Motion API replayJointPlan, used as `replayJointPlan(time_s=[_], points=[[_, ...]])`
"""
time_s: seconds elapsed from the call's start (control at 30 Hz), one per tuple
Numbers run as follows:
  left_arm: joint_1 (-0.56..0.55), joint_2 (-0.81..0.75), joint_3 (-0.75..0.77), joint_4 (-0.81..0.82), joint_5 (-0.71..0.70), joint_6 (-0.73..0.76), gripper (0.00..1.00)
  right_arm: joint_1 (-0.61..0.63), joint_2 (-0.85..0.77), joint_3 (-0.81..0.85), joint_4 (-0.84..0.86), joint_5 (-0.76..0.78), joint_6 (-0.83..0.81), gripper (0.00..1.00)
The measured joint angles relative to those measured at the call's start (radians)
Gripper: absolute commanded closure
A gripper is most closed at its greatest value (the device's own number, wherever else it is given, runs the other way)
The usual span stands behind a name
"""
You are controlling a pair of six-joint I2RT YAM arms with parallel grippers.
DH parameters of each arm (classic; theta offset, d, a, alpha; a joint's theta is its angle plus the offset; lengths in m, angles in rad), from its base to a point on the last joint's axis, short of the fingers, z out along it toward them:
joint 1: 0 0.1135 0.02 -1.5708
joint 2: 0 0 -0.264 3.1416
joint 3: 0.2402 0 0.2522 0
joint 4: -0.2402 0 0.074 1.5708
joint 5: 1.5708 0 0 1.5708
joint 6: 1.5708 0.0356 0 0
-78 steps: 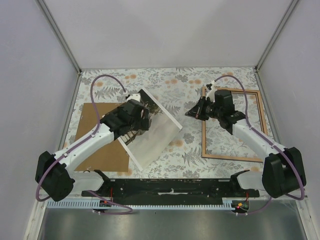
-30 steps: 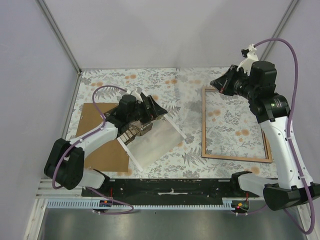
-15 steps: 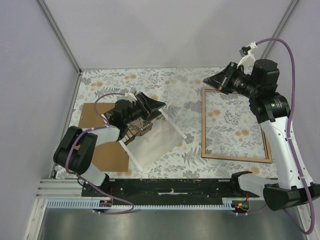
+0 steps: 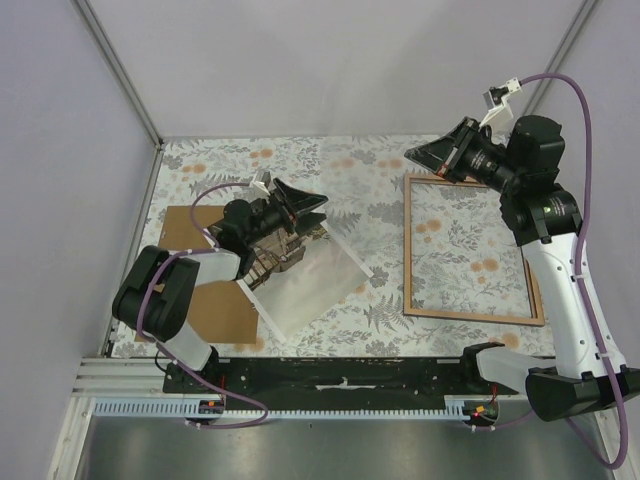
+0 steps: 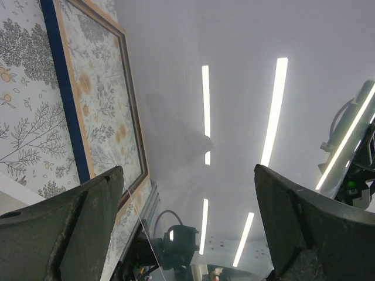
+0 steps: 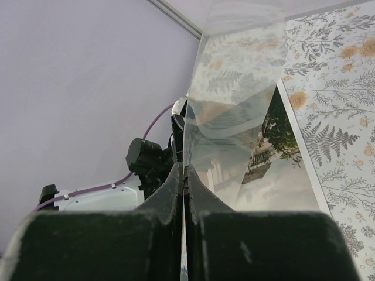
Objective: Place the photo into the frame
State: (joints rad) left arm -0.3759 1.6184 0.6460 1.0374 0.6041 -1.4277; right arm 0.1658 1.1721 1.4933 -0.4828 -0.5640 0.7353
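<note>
The photo (image 4: 305, 280) lies face up and askew on the table at centre left; its pier picture also shows in the right wrist view (image 6: 275, 170). The frame (image 4: 470, 316) lies flat at the right, wood side up; its blue edge shows in the left wrist view (image 5: 67, 99). My right gripper (image 4: 410, 156), raised over the frame's far left corner, is shut (image 6: 184, 168) on the edge of a thin clear pane (image 6: 234, 88) that hangs towards the photo. My left gripper (image 4: 318, 212) is open (image 5: 187, 172) and empty above the photo's far end, pointing towards the frame.
The brown fibreboard backing panel (image 4: 190, 265) lies flat at the left, partly under the left arm and the photo. Enclosure walls stand at the left, the back and the right. A black rail (image 4: 340, 378) runs along the near edge between the arm bases.
My right gripper has risen from the frame's left edge with the clear pane. My left arm has risen over the photo and its gripper has turned up towards the frame.
</note>
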Motion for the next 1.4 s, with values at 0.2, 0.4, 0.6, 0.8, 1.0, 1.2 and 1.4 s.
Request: replayJointPlan(time_s=[0.2,0.4,0.6,0.8,1.0,1.2,1.4], points=[[0.006,0.007,0.000,0.014,0.009,-0.018,0.04,-0.007,0.000,0.008,0.007,-0.010,0.016,1.00],[0.015,0.009,0.000,0.014,0.027,-0.021,0.05,-0.013,0.000,0.031,0.012,-0.024,0.024,1.00],[0.022,0.019,0.000,0.053,0.035,-0.054,0.11,-0.016,0.000,0.035,0.016,-0.039,0.026,1.00],[0.034,0.046,0.000,0.146,0.052,-0.137,0.20,-0.021,0.000,0.031,0.020,-0.046,0.027,1.00],[0.051,0.048,0.000,0.209,0.061,-0.204,0.31,-0.056,-0.004,0.008,0.034,-0.063,0.023,1.00],[0.077,0.043,-0.003,0.222,0.079,-0.232,0.41,-0.091,-0.015,-0.054,0.062,-0.078,0.004,1.00],[0.094,0.039,-0.008,0.220,0.080,-0.248,0.50,-0.118,-0.042,-0.121,0.082,-0.084,-0.028,1.00]])
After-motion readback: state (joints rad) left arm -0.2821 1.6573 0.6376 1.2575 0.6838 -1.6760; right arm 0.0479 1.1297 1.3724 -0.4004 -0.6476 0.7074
